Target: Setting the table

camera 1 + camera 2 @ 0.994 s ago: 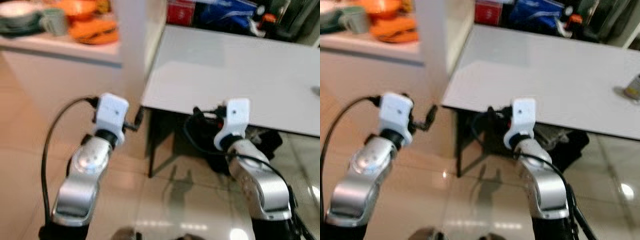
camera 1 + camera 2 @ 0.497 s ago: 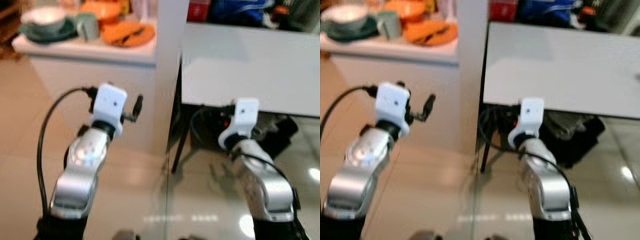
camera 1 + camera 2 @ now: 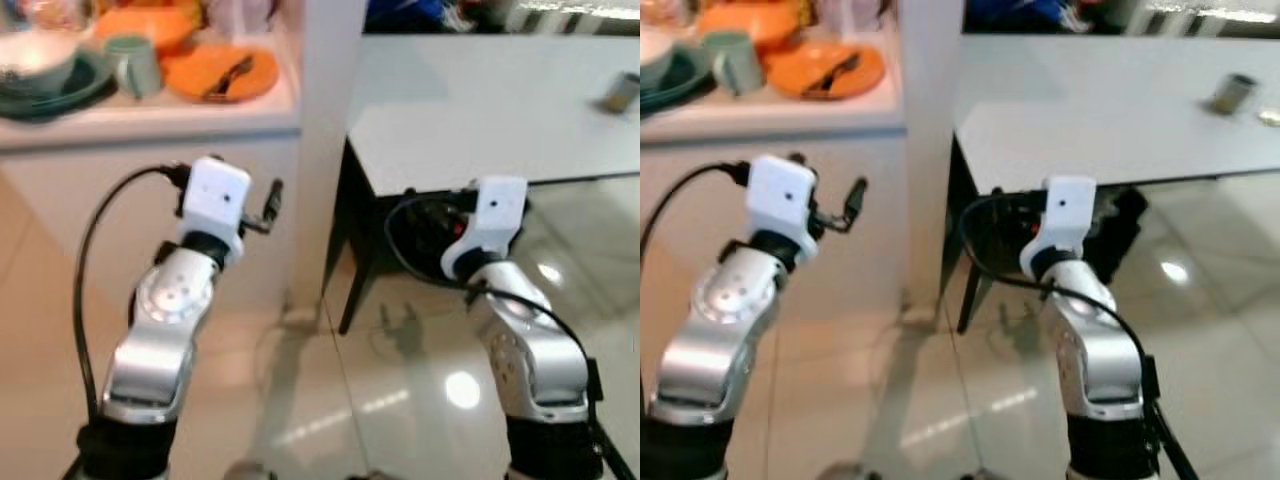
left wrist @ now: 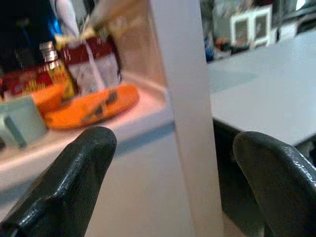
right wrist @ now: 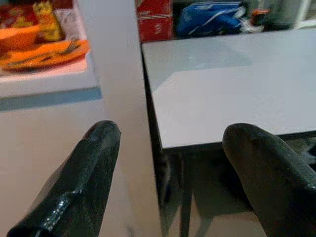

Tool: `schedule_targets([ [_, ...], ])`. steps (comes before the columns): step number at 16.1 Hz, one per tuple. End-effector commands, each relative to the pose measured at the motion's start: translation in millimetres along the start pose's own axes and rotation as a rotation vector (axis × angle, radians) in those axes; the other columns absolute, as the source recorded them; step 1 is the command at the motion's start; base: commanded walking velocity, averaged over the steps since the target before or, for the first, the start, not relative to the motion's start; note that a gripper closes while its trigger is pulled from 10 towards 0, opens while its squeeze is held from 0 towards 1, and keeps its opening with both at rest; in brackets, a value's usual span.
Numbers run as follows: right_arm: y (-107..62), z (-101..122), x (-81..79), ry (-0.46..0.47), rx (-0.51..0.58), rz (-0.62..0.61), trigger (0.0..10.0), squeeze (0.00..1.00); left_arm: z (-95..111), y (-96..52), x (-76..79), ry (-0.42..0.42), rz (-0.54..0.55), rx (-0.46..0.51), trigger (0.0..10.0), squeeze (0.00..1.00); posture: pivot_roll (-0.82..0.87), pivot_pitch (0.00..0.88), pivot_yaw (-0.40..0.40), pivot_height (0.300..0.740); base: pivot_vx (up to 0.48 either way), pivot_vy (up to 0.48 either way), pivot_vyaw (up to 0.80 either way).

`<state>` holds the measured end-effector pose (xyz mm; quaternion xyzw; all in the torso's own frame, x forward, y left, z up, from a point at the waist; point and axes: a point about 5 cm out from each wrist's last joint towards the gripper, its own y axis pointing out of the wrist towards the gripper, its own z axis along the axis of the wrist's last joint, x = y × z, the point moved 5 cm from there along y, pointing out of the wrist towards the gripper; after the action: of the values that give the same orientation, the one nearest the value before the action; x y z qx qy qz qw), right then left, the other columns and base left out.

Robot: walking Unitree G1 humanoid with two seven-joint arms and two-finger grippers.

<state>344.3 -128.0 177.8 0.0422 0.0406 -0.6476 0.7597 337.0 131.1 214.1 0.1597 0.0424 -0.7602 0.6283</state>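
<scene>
A white counter [image 3: 150, 125] at the left carries an orange plate [image 3: 222, 75] with a dark fork [image 3: 832, 73] on it, a pale green mug [image 3: 132, 65], a bowl on a dark green plate [image 3: 35, 65] and an orange bowl [image 3: 145, 25]. The white table [image 3: 480, 110] stretches to the right. Both arms are raised in front of me, a little above table height. My left gripper [image 4: 173, 148] is open and empty, facing the counter edge. The right gripper [image 5: 173, 136], also open and empty, faces the table's near corner.
A white pillar [image 3: 330, 100] stands between counter and table. A small object [image 3: 622, 92] lies on the table's far right. Dark bags and a table leg [image 3: 350, 290] sit under the table. Glossy tile floor [image 3: 300, 400] lies below my arms.
The whole picture has shifted as the camera moved: counter and dishes now show more fully at the left, the table at the right. Both arms are still raised but have shifted and turned a little.
</scene>
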Motion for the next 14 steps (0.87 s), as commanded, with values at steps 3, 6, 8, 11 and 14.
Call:
schedule_targets([
  [3,-0.4,9,0.5,0.029,0.038,0.004,10.0,0.00,-3,-0.2,-9.7,0.018,0.049,-0.004,10.0,0.00,0.09,0.022,-0.050,0.740,0.000,0.320,-0.79],
  [6,-1.2,12,-3.6,0.018,0.053,0.034,10.0,0.00,-2,-1.4,-8.5,0.019,0.033,0.004,10.0,0.00,0.09,0.007,-0.055,0.740,0.000,0.000,0.00],
  [8,-1.9,14,-13.3,0.025,0.065,0.078,10.0,0.00,2,-1.1,-11.6,-0.021,0.046,0.022,10.0,0.00,0.09,0.000,-0.054,0.740,0.159,0.000,0.00],
  [11,-1.1,12,-16.3,0.046,0.056,0.087,10.0,0.00,3,0.3,-9.1,-0.040,0.025,0.026,10.0,0.00,0.10,0.000,-0.052,0.740,0.341,0.000,-0.43],
  [14,-0.9,11,-17.7,0.001,0.054,0.098,10.0,0.00,6,1.9,-10.6,-0.042,0.033,0.037,10.0,0.00,0.09,0.000,-0.050,0.740,0.411,0.000,-0.27],
])
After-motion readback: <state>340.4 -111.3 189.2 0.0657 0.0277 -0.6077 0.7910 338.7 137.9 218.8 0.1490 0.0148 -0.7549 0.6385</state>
